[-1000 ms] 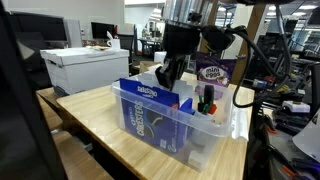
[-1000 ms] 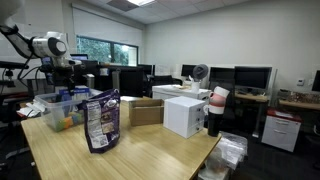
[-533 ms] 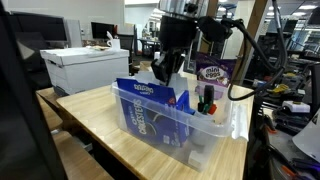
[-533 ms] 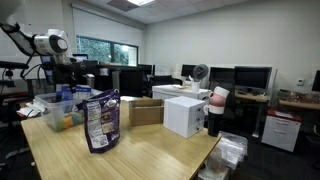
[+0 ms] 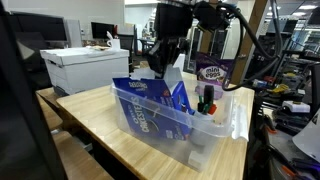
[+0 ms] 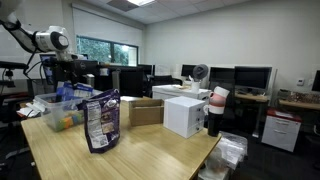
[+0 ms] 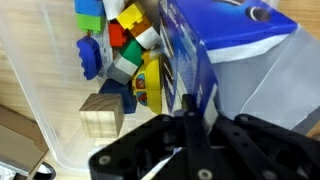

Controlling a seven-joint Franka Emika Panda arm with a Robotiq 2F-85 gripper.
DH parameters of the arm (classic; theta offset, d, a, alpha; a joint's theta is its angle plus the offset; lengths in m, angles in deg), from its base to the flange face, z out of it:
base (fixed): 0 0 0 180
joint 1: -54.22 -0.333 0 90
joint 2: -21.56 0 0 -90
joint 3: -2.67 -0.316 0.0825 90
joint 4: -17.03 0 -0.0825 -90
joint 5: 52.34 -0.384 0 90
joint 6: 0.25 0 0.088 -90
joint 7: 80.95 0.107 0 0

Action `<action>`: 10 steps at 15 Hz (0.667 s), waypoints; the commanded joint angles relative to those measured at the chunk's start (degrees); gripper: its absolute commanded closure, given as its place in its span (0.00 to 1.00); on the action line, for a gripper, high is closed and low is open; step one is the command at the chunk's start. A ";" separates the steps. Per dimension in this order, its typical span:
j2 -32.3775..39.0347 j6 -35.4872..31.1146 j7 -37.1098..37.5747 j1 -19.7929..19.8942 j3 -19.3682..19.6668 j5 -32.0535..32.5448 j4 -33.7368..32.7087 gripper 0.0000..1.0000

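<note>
Gripping the top edge of the blue box (image 5: 150, 105), your tool (image 5: 166, 66) is clamped shut on the thin edge, directly above the clear bin (image 5: 218, 128). The box hangs tilted, its lower part inside the bin, beside the toy blocks (image 7: 122, 38) and wooden cube (image 7: 101, 115) on the bin's floor. Treat it as light, crinkly, slippery film with breakable contents; the flat edge looks like the best hold. The bin stands on the table (image 5: 95, 118), with a white box (image 5: 85, 68) beyond it.
</note>
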 commanded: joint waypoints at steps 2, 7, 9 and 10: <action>-0.50 1.67 -0.80 -0.06 -0.11 -0.27 -2.17 0.96; -0.63 2.30 -0.55 0.03 0.03 0.07 -3.45 0.96; -0.79 2.55 -0.38 0.10 0.16 0.35 -3.94 0.96; -0.90 2.73 -0.33 0.11 0.22 0.60 -4.22 0.96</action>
